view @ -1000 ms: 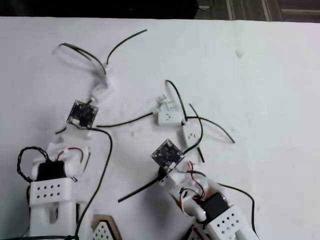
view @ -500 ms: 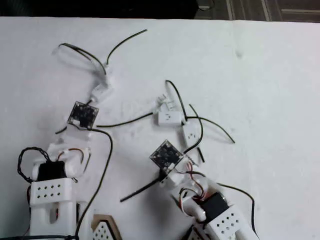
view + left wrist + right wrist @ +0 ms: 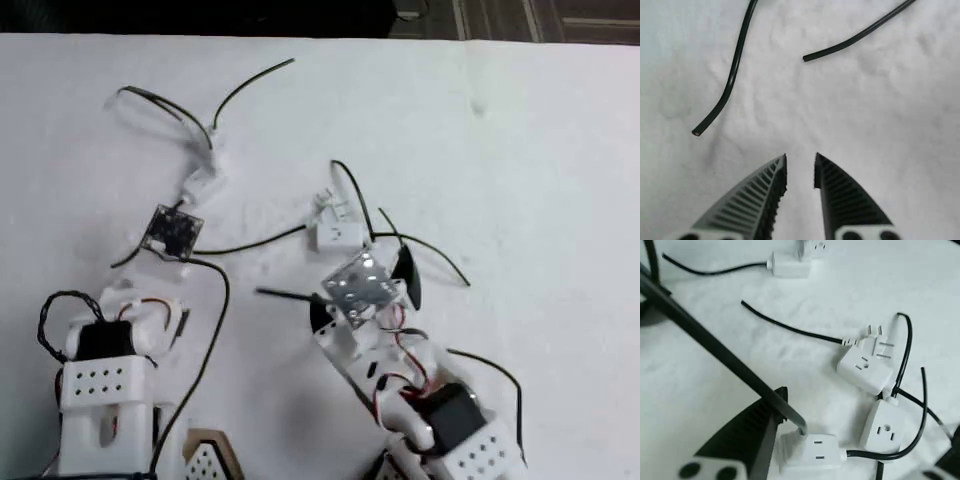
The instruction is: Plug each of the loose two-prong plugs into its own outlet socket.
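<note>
Left gripper (image 3: 800, 160) slightly parted, empty, above worktop (image 3: 880, 110). Right gripper (image 3: 860, 430) spread wide, holding nothing, low among white sockets (image 3: 885, 427). Loose plug (image 3: 871, 334) rests against one socket. Black cable (image 3: 715, 340) lies across right gripper's finger (image 3: 750, 435): likely snag, could drag sockets askew when arm moves.

I see a white outlet socket (image 3: 862, 369) lying face up, with a loose white two-prong plug (image 3: 871, 336) just beside its edge, prongs bare, black cord trailing off. A second socket (image 3: 883, 427) sits just beside it, also face up. Near them lies a slotted cord-end socket (image 3: 812, 452). Well apart, a far socket block (image 3: 787, 265) touches another plug (image 3: 812, 246); I cannot tell if they are mated.
</note>
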Robot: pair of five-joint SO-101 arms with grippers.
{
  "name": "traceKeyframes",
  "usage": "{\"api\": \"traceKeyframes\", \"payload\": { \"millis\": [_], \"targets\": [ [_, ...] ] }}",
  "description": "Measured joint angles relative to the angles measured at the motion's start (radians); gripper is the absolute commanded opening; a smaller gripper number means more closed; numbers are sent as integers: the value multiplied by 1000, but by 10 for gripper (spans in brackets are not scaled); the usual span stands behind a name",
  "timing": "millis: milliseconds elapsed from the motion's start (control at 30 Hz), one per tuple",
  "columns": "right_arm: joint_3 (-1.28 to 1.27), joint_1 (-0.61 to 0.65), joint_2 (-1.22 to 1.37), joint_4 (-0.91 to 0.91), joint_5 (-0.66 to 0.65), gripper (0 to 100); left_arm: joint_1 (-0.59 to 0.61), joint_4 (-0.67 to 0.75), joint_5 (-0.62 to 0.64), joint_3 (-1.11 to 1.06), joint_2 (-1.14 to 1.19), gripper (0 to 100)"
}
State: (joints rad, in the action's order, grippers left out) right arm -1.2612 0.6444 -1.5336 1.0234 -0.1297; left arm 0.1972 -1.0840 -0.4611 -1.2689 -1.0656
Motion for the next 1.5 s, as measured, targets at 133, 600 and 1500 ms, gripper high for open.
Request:
{"api": "traceKeyframes", "payload": {
  "millis": [133,600,1500],
  "targets": [
    [163,0,0,123,34,475,-55,-135,0,137,0,155],
    [471,0,-18,377,49,475,-74,-310,29,457,0,155],
    [783,-299,-143,568,126,290,-594,-255,238,580,43,252]
  ]
}}
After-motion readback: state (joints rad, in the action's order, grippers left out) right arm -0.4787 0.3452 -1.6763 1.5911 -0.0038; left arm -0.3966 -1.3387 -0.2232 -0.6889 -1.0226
